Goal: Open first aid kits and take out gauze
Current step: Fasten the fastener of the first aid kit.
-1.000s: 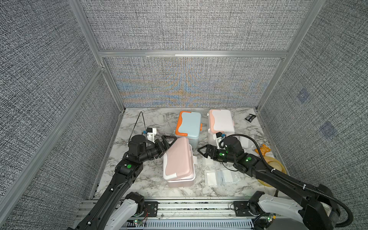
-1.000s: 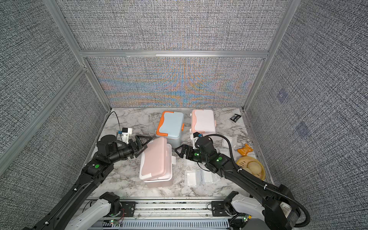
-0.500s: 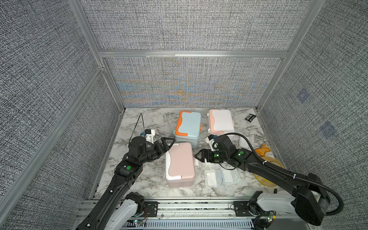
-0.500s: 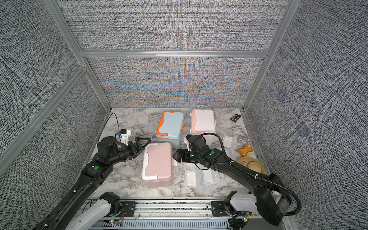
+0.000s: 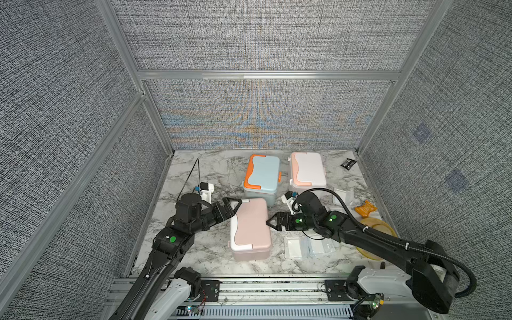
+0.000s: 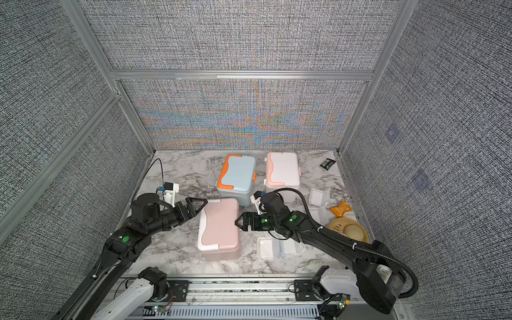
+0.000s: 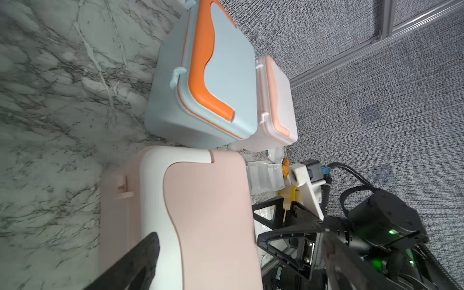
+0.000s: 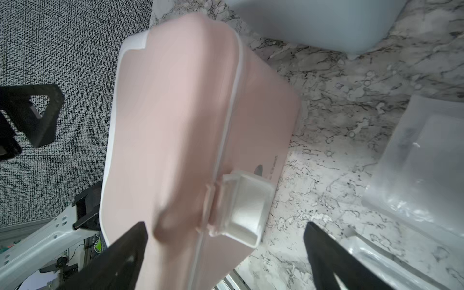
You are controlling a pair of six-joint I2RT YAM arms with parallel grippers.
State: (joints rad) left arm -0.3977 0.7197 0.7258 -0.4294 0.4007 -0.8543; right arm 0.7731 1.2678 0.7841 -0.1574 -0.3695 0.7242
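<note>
The pink first aid kit [image 5: 250, 227] [image 6: 219, 228] stands at the front centre with its lid down. My left gripper [image 5: 235, 205] is open at the kit's back left corner; in the left wrist view one finger [image 7: 140, 261] hangs over the white handle. My right gripper [image 5: 273, 221] [image 8: 226, 241] is open at the kit's right side, its jaws either side of the white latch [image 8: 241, 208]. The light blue kit [image 5: 263, 174] and the white and peach kit [image 5: 307, 170] stand shut behind. Two gauze pads [image 5: 295, 245] [image 5: 320, 245] lie right of the pink kit.
More clear-wrapped white pads [image 5: 343, 195] lie behind the right arm. An orange packet [image 5: 365, 208] and a yellow dish [image 5: 376, 230] sit by the right wall, and a black packet [image 5: 348, 163] in the back right corner. Walls enclose the marble table [image 5: 194, 249].
The pink kit's lid was raised a second ago and now lies flat. My right gripper has moved left to the kit's latch side. The left gripper stays by the back left corner.
</note>
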